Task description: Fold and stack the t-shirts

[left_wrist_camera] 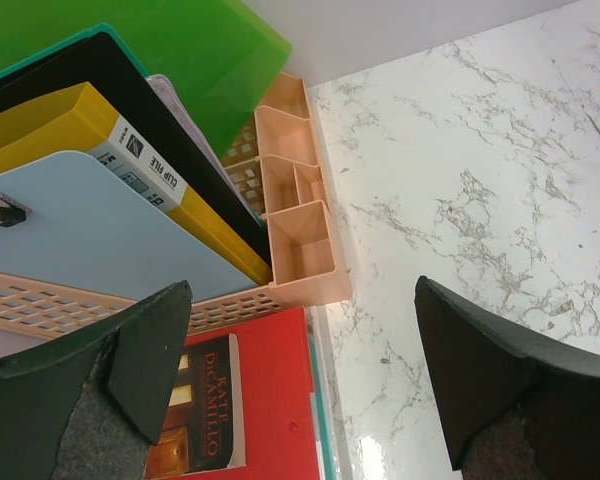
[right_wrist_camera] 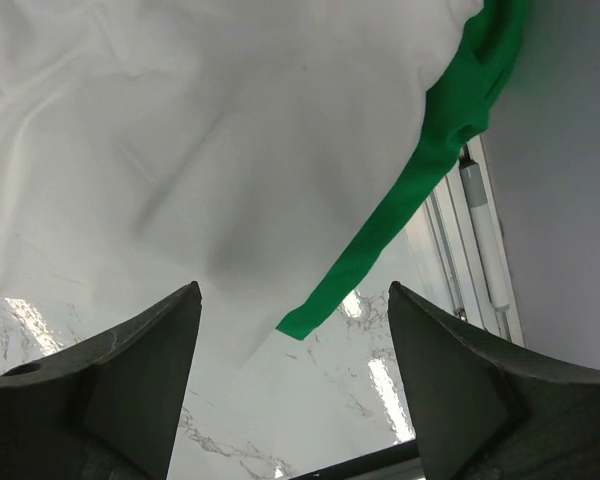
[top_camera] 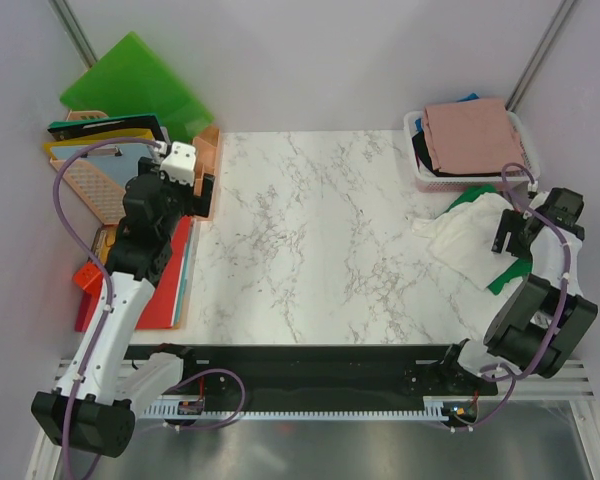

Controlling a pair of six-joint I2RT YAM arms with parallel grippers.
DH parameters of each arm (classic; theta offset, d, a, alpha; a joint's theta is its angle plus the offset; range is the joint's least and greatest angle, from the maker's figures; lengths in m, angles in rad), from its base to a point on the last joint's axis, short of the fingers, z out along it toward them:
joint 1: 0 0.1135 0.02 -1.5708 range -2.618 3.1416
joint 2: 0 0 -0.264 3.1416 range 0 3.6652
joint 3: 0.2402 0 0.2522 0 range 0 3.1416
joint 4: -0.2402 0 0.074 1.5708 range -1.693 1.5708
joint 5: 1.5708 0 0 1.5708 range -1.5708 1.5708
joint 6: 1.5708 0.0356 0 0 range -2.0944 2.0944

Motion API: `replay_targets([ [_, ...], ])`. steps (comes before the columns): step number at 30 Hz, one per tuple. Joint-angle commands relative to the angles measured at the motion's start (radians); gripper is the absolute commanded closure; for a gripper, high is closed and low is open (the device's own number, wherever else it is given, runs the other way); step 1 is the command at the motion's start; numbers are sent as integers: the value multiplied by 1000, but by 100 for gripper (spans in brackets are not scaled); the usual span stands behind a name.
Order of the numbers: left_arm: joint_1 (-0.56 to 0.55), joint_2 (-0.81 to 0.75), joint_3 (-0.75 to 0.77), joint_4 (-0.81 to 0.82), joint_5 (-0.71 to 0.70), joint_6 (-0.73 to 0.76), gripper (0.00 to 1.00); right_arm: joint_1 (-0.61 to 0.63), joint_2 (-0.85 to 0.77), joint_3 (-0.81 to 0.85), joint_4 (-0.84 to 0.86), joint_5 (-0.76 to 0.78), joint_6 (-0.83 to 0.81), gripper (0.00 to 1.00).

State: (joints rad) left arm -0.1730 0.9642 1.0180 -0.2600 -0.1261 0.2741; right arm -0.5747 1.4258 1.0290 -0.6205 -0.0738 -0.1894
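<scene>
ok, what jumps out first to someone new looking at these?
The bright green stiff plastic folder propped in the far-left corner grabs the eye first. Next, the crumpled white cloth t-shirt tangled with a green cloth shirt at the marble-pattern table's right edge, the open right end effector by it. Behind, a dusty pink t-shirt tops the white plastic basket.

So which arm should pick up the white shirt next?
Right. Its open gripper hangs above the white shirt and the green shirt at the right side of the table. The left gripper, also open, is over the folders on the far left, away from any shirt.
</scene>
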Motion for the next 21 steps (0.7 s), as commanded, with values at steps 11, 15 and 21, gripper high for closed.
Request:
replay_targets([
  [11, 4, -2, -35, 34, 29, 7, 0, -30, 144, 120, 21, -161, -4, 20],
  [15, 4, -10, -53, 45, 28, 13, 0, -31, 98, 143, 19, -207, 10, 20],
  [21, 4, 24, -53, 51, 43, 5, 0, -14, 142, 227, 10, -219, 48, 19],
])
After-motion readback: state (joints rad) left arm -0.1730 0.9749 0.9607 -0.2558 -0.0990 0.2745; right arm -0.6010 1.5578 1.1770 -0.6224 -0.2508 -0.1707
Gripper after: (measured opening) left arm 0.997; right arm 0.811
